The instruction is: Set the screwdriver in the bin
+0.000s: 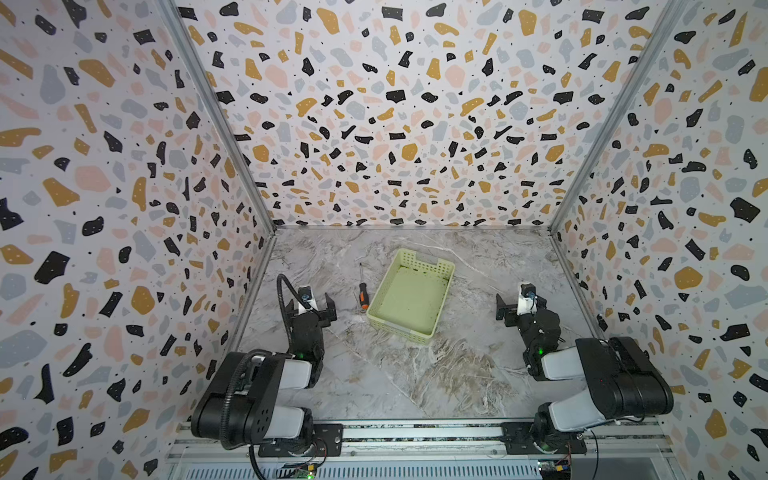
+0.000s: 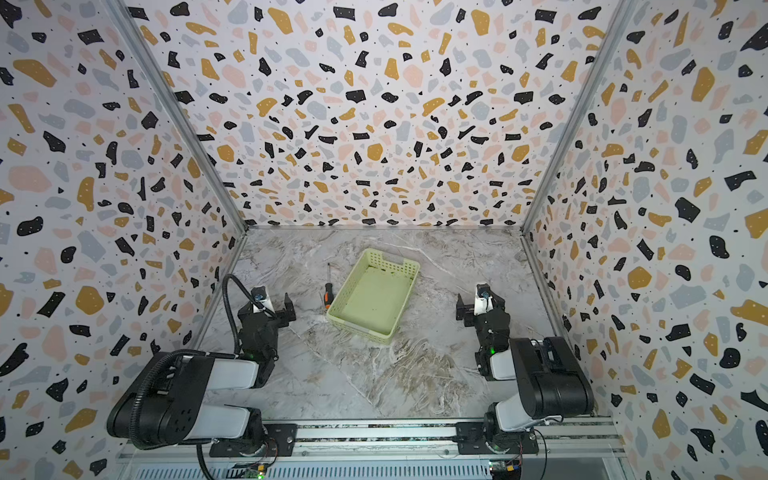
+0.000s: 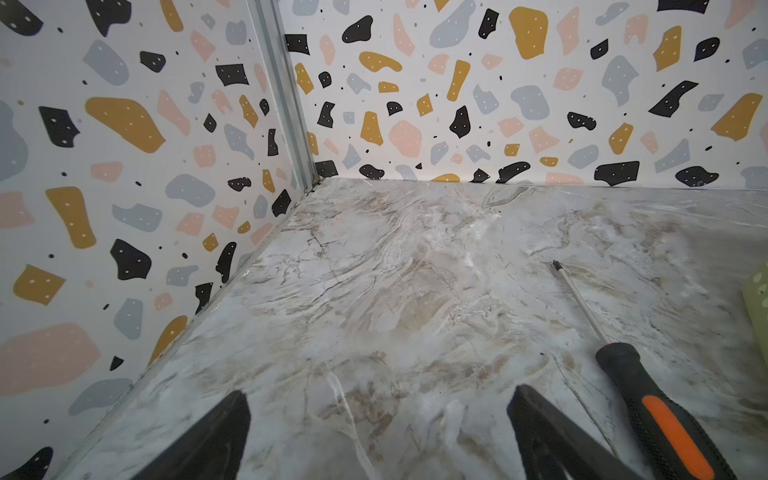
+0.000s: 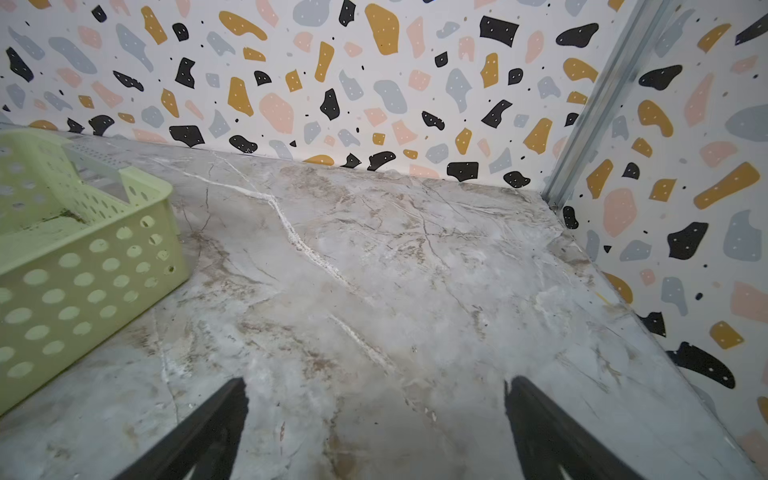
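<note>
The screwdriver [image 1: 363,294] [image 2: 328,293], with a black-and-orange handle and a thin shaft, lies flat on the marble table just left of the bin [image 1: 409,297] [image 2: 374,297]. The bin is a pale yellow-green perforated basket with nothing in it. In both top views my left gripper [image 1: 311,302] [image 2: 267,305] stands open a short way left of the screwdriver. In the left wrist view the screwdriver handle [image 3: 656,411] lies just outside one finger of the left gripper [image 3: 379,392], with only bare table between the jaws. My right gripper [image 1: 521,303] [image 2: 480,303] [image 4: 376,382] is open and empty, right of the bin [image 4: 83,282].
Terrazzo-patterned walls [image 1: 124,249] close in the table on the left, back and right. A metal rail [image 1: 415,432] carrying both arm bases runs along the front edge. A sliver of the bin [image 3: 758,299] shows at the edge of the left wrist view.
</note>
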Controlling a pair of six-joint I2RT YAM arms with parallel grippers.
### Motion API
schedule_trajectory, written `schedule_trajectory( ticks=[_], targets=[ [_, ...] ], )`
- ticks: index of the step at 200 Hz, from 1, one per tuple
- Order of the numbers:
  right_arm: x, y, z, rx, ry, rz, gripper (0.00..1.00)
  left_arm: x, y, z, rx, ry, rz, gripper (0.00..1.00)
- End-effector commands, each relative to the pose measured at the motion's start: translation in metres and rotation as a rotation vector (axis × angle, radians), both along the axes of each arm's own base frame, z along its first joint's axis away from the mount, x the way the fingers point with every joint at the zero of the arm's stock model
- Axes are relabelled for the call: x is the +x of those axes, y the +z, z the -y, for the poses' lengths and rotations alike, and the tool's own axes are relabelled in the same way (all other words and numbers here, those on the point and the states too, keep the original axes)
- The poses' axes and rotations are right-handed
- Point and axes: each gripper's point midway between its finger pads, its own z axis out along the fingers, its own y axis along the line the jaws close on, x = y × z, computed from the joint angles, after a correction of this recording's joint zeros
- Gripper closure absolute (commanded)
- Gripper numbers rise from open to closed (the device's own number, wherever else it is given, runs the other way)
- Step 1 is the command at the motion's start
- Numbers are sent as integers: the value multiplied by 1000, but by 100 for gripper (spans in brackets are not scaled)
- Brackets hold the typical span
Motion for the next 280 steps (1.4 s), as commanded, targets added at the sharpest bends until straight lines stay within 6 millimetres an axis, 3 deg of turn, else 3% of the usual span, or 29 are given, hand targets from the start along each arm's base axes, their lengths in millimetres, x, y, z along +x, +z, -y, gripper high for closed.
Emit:
schedule_trajectory(
  ticks=[1, 244, 280],
  targets=[
    [5, 8, -1, 16, 3, 22, 1, 0, 14, -4, -10, 15, 65, 1],
    [5, 8, -1, 16, 3, 23, 1, 0, 15, -3, -10, 14, 68, 0],
    [5, 9, 0, 18, 4, 24, 1, -5, 20, -20, -35, 122, 88, 0]
  ],
)
